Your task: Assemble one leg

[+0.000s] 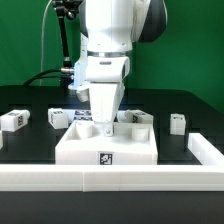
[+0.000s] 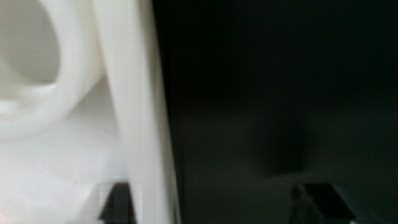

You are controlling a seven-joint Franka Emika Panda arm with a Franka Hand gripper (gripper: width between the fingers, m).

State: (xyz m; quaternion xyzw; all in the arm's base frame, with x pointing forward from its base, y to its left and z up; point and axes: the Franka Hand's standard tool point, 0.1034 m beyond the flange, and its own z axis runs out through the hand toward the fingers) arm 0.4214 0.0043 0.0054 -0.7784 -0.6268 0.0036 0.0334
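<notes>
The large white panel (image 1: pixel 107 143) with round recesses lies flat in the middle of the black table. My gripper (image 1: pixel 106 124) points down right over its far edge. In the wrist view the fingertips (image 2: pixel 119 203) stand wide apart. One is over the panel (image 2: pixel 54 150) beside a round recess, the other over the bare black table, and the panel's edge runs between them. The gripper (image 2: pixel 219 205) is open and holds nothing. Several small white legs with tags lie behind the panel: one (image 1: pixel 13 120) at the exterior view's far left, one (image 1: pixel 60 117), one (image 1: pixel 140 118), one (image 1: pixel 177 122).
A low white wall (image 1: pixel 110 178) runs along the table's front and turns back at the exterior view's right (image 1: pixel 205 148). A black stand with cables (image 1: pixel 66 50) rises behind the arm.
</notes>
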